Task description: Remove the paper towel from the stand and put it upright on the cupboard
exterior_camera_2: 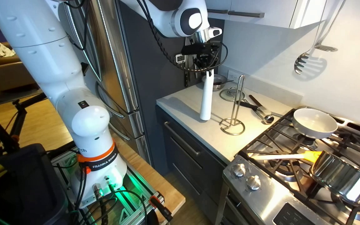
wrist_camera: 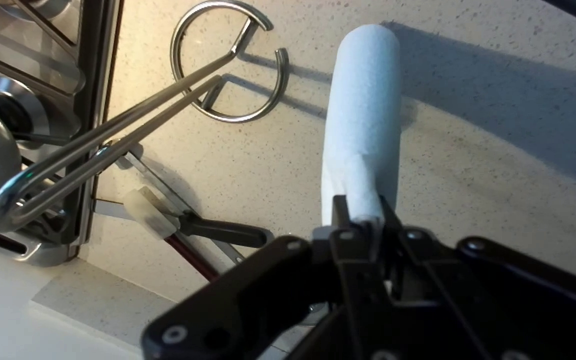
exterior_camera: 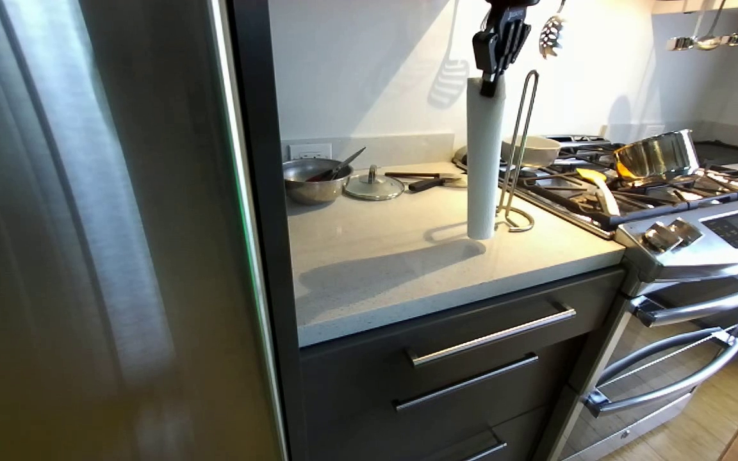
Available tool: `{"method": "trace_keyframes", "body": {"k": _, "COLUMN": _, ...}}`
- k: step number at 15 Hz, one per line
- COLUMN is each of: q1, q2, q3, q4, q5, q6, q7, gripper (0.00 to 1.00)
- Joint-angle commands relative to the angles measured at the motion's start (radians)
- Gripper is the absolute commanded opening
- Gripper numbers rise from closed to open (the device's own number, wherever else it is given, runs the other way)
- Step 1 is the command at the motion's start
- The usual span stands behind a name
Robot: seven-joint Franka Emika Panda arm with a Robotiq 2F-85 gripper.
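Far L of stand (exterior_camera: 521,150), in an exterior view: fridge (exterior_camera: 119,256). L of stand & behind it: steel bowl (exterior_camera: 312,192), lid (exterior_camera: 375,189), prob. parked there to stay out of the way. Just L of stand: roll (exterior_camera: 483,166), already off it, nr upright over cupboard (exterior_camera: 356,384); can't tell if its base touches. Gripper (wrist_camera: 363,207) has it from above, jaws clamped on roll's top edge, prob. so it hangs straight & base lands 1st. Looks like put-down step; I'd guess settling & release are abt all that's left. R of stand: stove (exterior_camera: 689,259) w/ pot (exterior_camera: 657,157), tilted, reason unclear. Wrist view shows what exterior views don't make plain: roll's rim squeezed into a ridge btwn the 2 jaws, so letting go may tug it off plumb. Same view misses arm (exterior_camera_2: 42,56), which an exterior view has, base incl. Both exterior views give roll's full height, abt same as stand's; wrist cam, looking down, foreshortens it.
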Motion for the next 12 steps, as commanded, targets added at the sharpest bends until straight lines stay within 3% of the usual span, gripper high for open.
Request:
{"method": "trace_keyframes", "body": {"k": 1, "q1": -0.003, "q2": -0.021, "q3": 0.006, "q4": -0.028, "q5": -0.019, "q6": 0.023, "q7": 0.027, "gripper": 0.44}}
{"method": "trace_keyframes", "body": {"k": 8, "q1": -0.006, "q2": -0.053, "q3": 0.001, "q4": -0.030, "q5": -0.002, "q6": 0.011, "q7": 0.018, "gripper": 0.96}}
{"method": "trace_keyframes", "body": {"k": 12, "q1": -0.008, "q2": -0.057, "q3": -0.001, "q4": -0.033, "q5": 0.003, "q6": 0.010, "q7": 0.018, "gripper": 1.00}}
